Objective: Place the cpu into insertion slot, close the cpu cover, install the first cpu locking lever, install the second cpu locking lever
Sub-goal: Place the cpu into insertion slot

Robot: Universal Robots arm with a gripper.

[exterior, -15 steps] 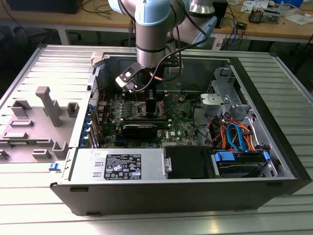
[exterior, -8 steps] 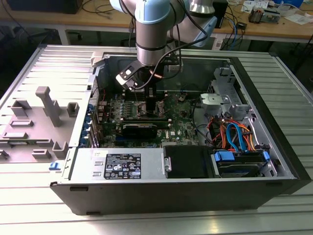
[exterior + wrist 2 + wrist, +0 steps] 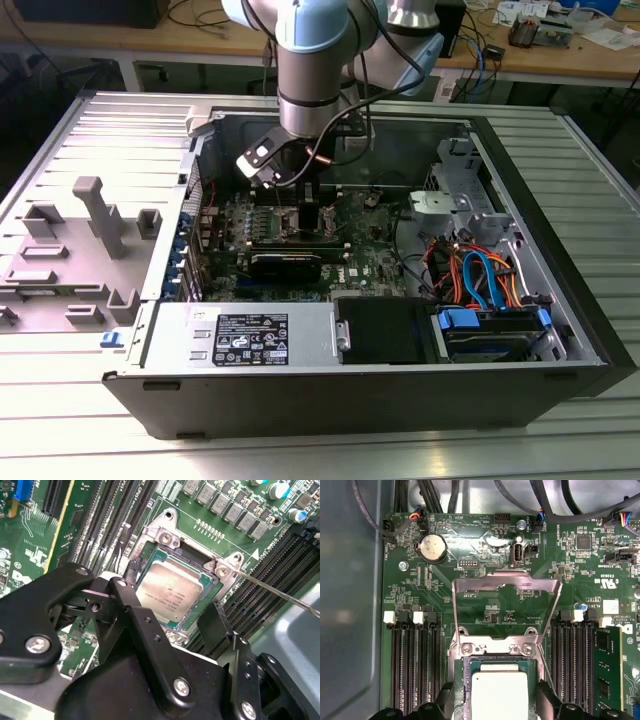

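Observation:
The cpu (image 3: 172, 592) lies flat in the insertion slot (image 3: 192, 560) on the green motherboard, silvery top up; it also shows in the first wrist view as the cpu (image 3: 500, 695). My gripper (image 3: 170, 600) hovers right over it, open, one black finger (image 3: 125, 597) on each side and clear of the chip's edges. The cpu cover (image 3: 540, 584) stands raised behind the slot, tilted back on its hinge. A thin locking lever (image 3: 280, 592) sticks out free beside the socket. In the exterior view the gripper (image 3: 300, 205) reaches down into the open computer case.
Long black memory slots (image 3: 415, 670) flank the socket on both sides. A black graphics card (image 3: 285, 262) lies in front of it, the power supply (image 3: 245, 335) at the case's front edge and drive cables (image 3: 480, 275) on the exterior view's right. A grey fixture plate (image 3: 70, 250) is left of the case.

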